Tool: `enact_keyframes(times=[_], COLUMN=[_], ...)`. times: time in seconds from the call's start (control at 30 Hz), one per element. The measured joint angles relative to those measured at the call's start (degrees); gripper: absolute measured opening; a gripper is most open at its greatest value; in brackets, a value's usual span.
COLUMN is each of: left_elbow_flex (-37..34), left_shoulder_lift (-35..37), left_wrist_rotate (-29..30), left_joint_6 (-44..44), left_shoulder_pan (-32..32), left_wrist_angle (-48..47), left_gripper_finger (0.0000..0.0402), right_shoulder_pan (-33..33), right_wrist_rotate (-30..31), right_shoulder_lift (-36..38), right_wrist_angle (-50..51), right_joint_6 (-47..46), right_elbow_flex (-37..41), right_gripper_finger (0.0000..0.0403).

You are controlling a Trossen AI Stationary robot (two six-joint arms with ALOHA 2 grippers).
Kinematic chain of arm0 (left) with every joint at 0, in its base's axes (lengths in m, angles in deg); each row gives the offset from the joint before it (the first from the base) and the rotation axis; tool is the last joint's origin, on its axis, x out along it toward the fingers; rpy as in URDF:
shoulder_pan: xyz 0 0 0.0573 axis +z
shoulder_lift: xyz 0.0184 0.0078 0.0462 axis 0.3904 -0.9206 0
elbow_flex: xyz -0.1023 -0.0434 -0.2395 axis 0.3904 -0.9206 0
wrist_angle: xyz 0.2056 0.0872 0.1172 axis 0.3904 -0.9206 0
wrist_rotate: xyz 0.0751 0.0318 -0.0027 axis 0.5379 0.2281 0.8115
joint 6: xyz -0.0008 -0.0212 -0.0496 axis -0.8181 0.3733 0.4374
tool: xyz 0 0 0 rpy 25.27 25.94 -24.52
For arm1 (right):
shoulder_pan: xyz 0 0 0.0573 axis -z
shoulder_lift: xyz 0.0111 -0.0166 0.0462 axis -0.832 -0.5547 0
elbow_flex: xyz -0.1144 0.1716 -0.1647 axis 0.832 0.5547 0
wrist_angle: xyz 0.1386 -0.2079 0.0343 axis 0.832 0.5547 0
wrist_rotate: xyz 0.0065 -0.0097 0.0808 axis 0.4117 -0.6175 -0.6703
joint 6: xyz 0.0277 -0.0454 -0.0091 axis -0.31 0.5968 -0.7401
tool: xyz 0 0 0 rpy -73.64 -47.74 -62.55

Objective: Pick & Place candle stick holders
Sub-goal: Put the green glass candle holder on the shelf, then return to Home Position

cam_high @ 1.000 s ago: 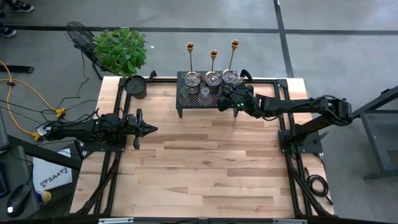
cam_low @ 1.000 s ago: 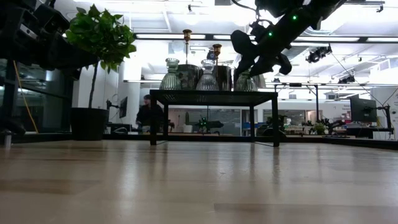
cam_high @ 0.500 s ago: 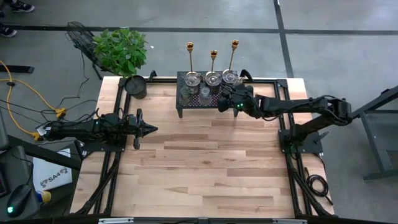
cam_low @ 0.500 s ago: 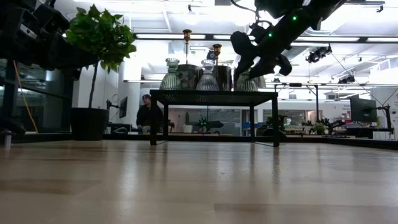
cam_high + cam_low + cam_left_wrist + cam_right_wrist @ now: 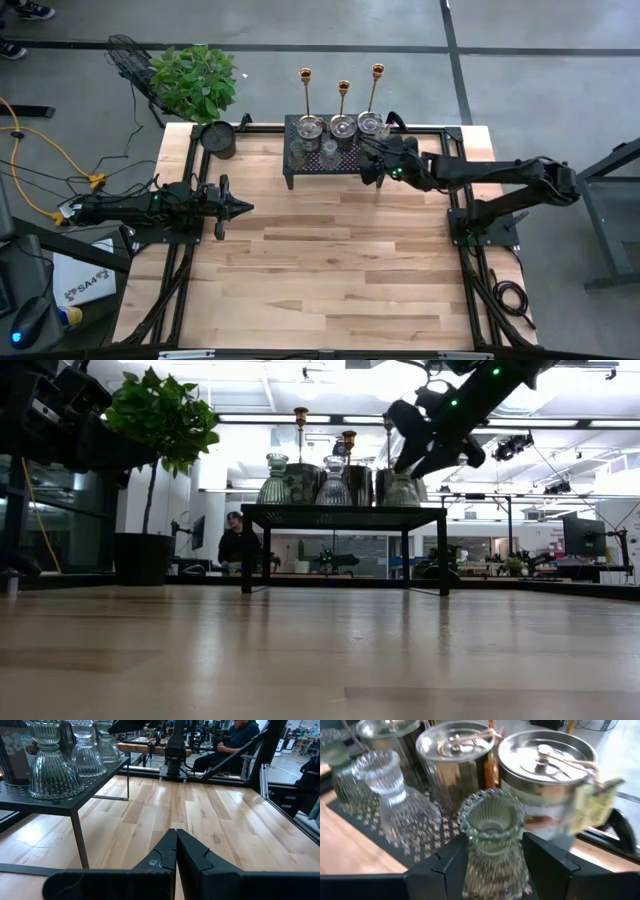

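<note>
R gripper (image 5: 492, 857) at rack (image 5: 300, 172) edge, fingers spread either side of ribbed glass holder (image 5: 492, 840), not yet pinching; positioned for pickup. L gripper (image 5: 176, 851) idle over counter (image 5: 330, 260), fingers pressed together.

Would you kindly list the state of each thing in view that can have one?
Right hand: open, fingers either side of the greenish glass holder.
Greenish glass holder: upright on the black mesh rack, not lifted.
Left hand: shut, empty, low over the table.
Silvery cups: upright on the rack.
Gold candlesticks: upright on the rack.
</note>
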Motion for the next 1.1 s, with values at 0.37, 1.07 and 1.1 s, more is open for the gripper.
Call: enact_keyframes(times=[0.37, 1.07, 1.1], left_elbow_flex=[0.0, 0.0, 0.0], left_shoulder_lift=[0.0, 0.01, 0.01], left_wrist_rotate=[0.0, 0.0, 0.0], left_joint_6=[0.0, 0.01, 0.01], left_shoulder_pan=[-0.02, 0.0, -0.01], left_wrist_angle=[-0.01, -0.02, -0.02], left_gripper_finger=[0.0, 0.0, 0.0], right_shoulder_pan=[-1.15, -0.78, -0.78], right_wrist_rotate=[-0.05, 1.09, 1.09], right_shoulder_lift=[2.37, -0.57, -0.53], right_wrist_angle=[0.82, -6.76, -6.75], right_joint_6=[0.66, 3.43, 3.43], right_elbow_flex=[-0.02, -0.02, -0.02], right_gripper_finger=[0.0178, 0.0172, 0.0172])
